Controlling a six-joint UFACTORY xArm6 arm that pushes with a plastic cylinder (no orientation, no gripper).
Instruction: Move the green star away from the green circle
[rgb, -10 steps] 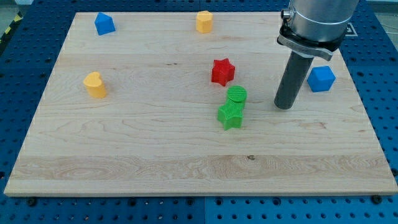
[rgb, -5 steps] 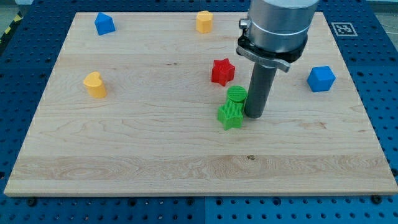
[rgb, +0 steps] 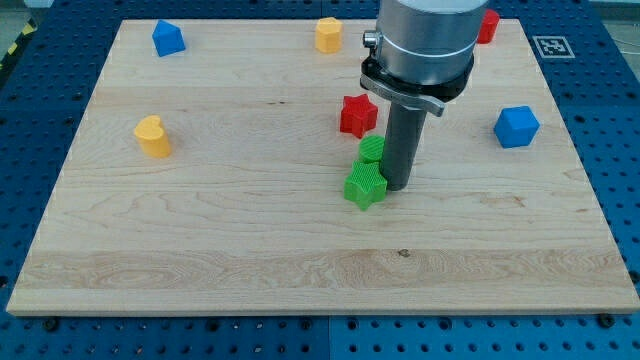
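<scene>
The green star (rgb: 364, 186) lies near the middle of the wooden board (rgb: 200, 230). The green circle (rgb: 371, 150) sits just above it, touching it, partly hidden by my rod. My tip (rgb: 394, 186) rests on the board right against the star's right side and just below and right of the circle.
A red star (rgb: 357, 115) sits just above the green circle. A blue cube (rgb: 516, 126) is at the right, a yellow heart (rgb: 153, 136) at the left. A blue block (rgb: 168, 38), a yellow block (rgb: 328, 34) and a red block (rgb: 488, 25) lie along the top.
My tip has slid left from the board's right side to the green pair. The green star has shifted slightly left. The red block at the top right has come into view.
</scene>
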